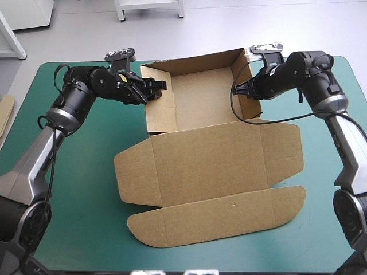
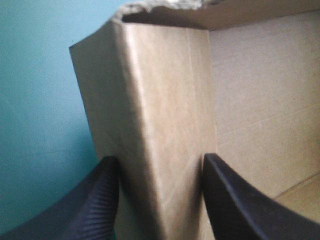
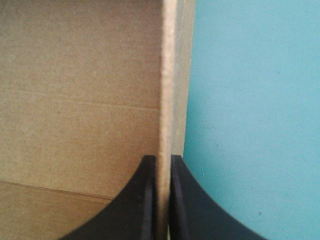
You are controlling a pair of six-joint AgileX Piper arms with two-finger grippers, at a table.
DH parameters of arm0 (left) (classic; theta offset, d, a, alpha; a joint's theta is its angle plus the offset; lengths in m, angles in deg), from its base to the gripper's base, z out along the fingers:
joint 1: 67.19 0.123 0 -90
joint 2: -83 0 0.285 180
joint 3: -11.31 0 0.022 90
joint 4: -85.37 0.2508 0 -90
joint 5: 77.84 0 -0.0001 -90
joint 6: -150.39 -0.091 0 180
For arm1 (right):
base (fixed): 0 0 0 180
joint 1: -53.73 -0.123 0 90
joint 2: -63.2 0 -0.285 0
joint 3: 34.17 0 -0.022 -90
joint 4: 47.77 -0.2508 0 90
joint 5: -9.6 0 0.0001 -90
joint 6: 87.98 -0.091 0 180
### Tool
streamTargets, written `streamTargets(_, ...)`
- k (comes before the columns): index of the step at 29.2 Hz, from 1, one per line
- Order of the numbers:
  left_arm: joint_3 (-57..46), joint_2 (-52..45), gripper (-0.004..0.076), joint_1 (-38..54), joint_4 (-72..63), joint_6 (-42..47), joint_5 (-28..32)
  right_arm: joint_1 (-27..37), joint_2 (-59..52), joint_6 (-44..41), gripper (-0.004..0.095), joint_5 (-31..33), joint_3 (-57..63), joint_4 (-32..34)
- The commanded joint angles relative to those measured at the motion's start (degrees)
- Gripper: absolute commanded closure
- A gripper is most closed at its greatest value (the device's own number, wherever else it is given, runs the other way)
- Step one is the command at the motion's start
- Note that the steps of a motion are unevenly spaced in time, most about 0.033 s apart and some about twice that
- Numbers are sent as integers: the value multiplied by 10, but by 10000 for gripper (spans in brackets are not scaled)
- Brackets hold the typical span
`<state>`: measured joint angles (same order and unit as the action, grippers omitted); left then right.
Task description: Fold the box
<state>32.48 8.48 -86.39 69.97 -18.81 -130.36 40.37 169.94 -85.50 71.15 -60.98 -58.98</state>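
The teal-green worktop is carrying the brown box at its middle, an open tray with its lid lying flat toward the near edge; the left claw is straddling the tray's left wall, fingers standing apart; the right claw is clamping the right wall.

Worktop with a teal-green cover, corners rounded on the far side. Over by its left edge a bit of spare brown board pokes in, only partly visible.
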Motion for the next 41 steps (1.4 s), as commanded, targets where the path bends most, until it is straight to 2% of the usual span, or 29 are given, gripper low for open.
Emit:
streamTargets(1, 20, -29, 547, -5, -27, 3, 32, -7, -28, 0, 921, -25, -18, -24)
streamTargets(2, 20, -29, 667, -5, -27, 1, 36, -11, -28, 0, 921, -25, -18, -24)
streamTargets(3, 20, -29, 731, -5, -27, 0, 38, -14, -28, -1, 921, -25, -18, -21)
streamTargets(12, 20, -29, 732, -7, 32, 6, 37, -20, -27, -17, 920, -17, -18, -9)
streamTargets(18, 20, -16, 732, -9, 71, 31, 10, -59, -19, -61, 919, 4, -18, 73)
streamTargets(24, 21, 22, 733, -26, 130, 38, -43, -96, 3, -89, 919, 16, -18, 103)
streamTargets(28, 27, 34, 733, -41, 162, 48, -56, -117, 22, -105, 919, 54, -18, 150)
streamTargets(31, 44, 38, 733, -44, 171, 50, -63, -125, 37, -106, 919, 78, -18, 152)
streamTargets(35, 87, 58, 732, -44, 197, 43, -103, -132, 51, -106, 919, 99, -18, 153)
streamTargets(39, 130, 89, 732, -44, 194, 31, -154, -132, 59, -106, 919, 99, -18, 142)
streamTargets(41, 135, 99, 732, -44, 193, 30, -159, -132, 59, -106, 919, 99, -18, 136)
